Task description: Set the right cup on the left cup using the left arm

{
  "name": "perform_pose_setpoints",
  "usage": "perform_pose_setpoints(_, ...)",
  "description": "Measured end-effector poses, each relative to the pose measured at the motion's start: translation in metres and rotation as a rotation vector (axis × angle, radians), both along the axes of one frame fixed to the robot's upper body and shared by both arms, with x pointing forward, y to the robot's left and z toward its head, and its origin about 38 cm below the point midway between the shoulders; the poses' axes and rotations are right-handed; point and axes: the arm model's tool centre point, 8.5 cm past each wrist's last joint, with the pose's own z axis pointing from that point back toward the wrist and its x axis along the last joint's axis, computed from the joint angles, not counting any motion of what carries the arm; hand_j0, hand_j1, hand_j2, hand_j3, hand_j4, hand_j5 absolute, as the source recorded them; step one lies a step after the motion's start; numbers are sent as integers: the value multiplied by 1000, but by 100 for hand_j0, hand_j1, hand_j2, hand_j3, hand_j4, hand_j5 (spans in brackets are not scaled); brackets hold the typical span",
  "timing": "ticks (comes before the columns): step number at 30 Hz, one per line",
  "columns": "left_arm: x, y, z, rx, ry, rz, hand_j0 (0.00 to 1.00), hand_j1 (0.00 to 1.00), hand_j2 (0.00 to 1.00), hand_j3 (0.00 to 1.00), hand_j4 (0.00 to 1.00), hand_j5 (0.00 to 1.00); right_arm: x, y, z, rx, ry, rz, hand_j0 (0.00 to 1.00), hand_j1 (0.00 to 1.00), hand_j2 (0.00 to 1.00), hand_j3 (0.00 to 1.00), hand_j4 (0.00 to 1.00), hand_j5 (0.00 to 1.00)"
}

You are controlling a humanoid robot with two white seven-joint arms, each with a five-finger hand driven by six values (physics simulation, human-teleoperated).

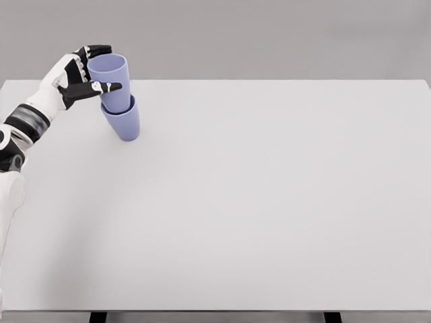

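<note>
- Left robot hand (94, 69) at far left of the surface (269, 202), fingers wrapped around the upper lavender cup (109, 79): thumb across its near side, other fingers behind near the rim.
- Upper cup is just entering the lower lavender cup (124, 120), bottom only just in the lower one's mouth.
- The stack seems to lean, which may be only the camera's perspective. I can't tell if the lower cup's base is flat on the surface.
- Lower cup is at far left of the surface, just right of my wrist; nothing else around it.
- Right arm: not visible anywhere in the head view.
- Progress call: the carry looks done, the nesting not yet, I'd say the task is nearly through.
- Left to do, as I judge it: lower the top cup down into the other, spread the fingers, back the hand off without dragging the top cup.
- Risk I see: with the top cup only just in, a quick release could topple both cups, so I'd lower it before letting go.
</note>
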Motion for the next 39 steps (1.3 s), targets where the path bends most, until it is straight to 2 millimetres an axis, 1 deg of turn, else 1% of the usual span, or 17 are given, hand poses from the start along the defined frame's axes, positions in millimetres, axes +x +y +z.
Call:
perform_pose_setpoints(8, 0, -1, -4, -6, 9, 1, 72, 72, 72, 72, 72, 72, 0, 0, 0, 0, 0, 0, 100, 100, 100, 100, 100, 100)
perform_pose_setpoints(9, 0, -1, -4, -6, 9, 1, 74, 74, 74, 74, 74, 74, 0, 0, 0, 0, 0, 0, 100, 100, 100, 100, 100, 100)
perform_pose_setpoints(10, 0, -1, -4, -6, 9, 1, 82, 82, 82, 82, 82, 82, 0, 0, 0, 0, 0, 0, 100, 100, 100, 100, 100, 100)
perform_pose_setpoints(12, 0, -1, -5, -6, 10, 1, 83, 83, 83, 83, 83, 83, 0, 0, 0, 0, 0, 0, 100, 100, 100, 100, 100, 100)
perform_pose_setpoints(13, 0, -1, -6, -6, 11, 0, 96, 96, 96, 96, 96, 96, 0, 0, 0, 0, 0, 0, 100, 100, 100, 100, 100, 100)
perform_pose_setpoints(15, 0, -2, -5, -5, 10, -1, 96, 96, 96, 96, 96, 96, 0, 0, 0, 0, 0, 0, 100, 100, 100, 100, 100, 100)
perform_pose_setpoints(16, -1, -2, -6, -5, 12, -2, 100, 100, 100, 100, 100, 100, 0, 0, 0, 0, 0, 0, 100, 100, 100, 100, 100, 100)
perform_pose_setpoints(34, -3, -4, -2, 2, -3, -10, 100, 100, 100, 100, 100, 100, 0, 0, 0, 0, 0, 0, 100, 100, 100, 100, 100, 100)
perform_pose_setpoints(35, -7, -4, -7, 4, 6, -11, 100, 100, 100, 100, 100, 100, 0, 0, 0, 0, 0, 0, 100, 100, 100, 100, 100, 100)
perform_pose_setpoints(39, -8, -6, 0, 7, -13, -19, 100, 100, 100, 100, 100, 100, 0, 0, 0, 0, 0, 0, 100, 100, 100, 100, 100, 100)
